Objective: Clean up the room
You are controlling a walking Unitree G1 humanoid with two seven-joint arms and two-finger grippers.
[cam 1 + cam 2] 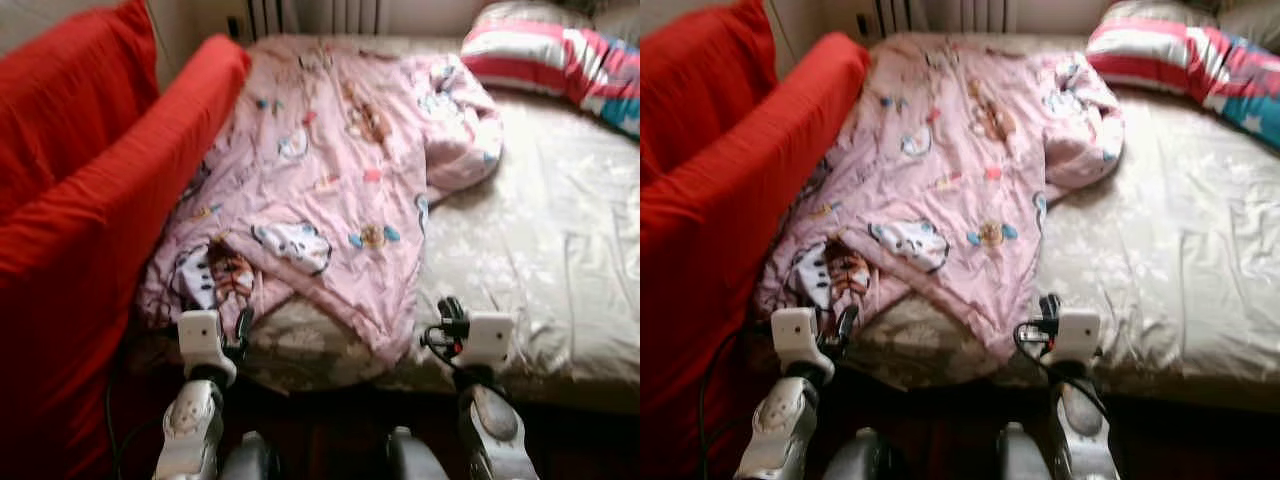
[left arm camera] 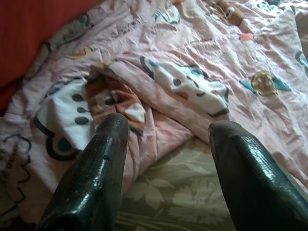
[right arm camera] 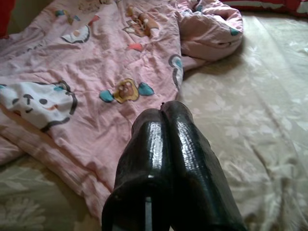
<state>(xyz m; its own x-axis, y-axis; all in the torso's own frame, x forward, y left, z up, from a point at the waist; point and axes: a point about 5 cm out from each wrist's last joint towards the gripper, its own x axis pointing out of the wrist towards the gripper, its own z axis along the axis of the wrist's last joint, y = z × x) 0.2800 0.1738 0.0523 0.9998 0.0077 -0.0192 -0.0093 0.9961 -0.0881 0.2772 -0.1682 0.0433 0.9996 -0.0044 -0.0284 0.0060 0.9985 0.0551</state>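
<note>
Head view: a pink quilt point(image 1: 330, 180) lies rumpled across the left half of the bed point(image 1: 560, 250), its left edge against the red sofa point(image 1: 90, 200); a striped pillow point(image 1: 560, 55) sits at the far right. Both grippers hover at the bed's near edge.

Left wrist: the left gripper point(image 2: 166, 144) is spread wide, empty, just over the quilt's folded corner.

Right wrist: the right gripper point(image 3: 163, 120) is pressed closed on nothing, beside the quilt's edge.
</note>
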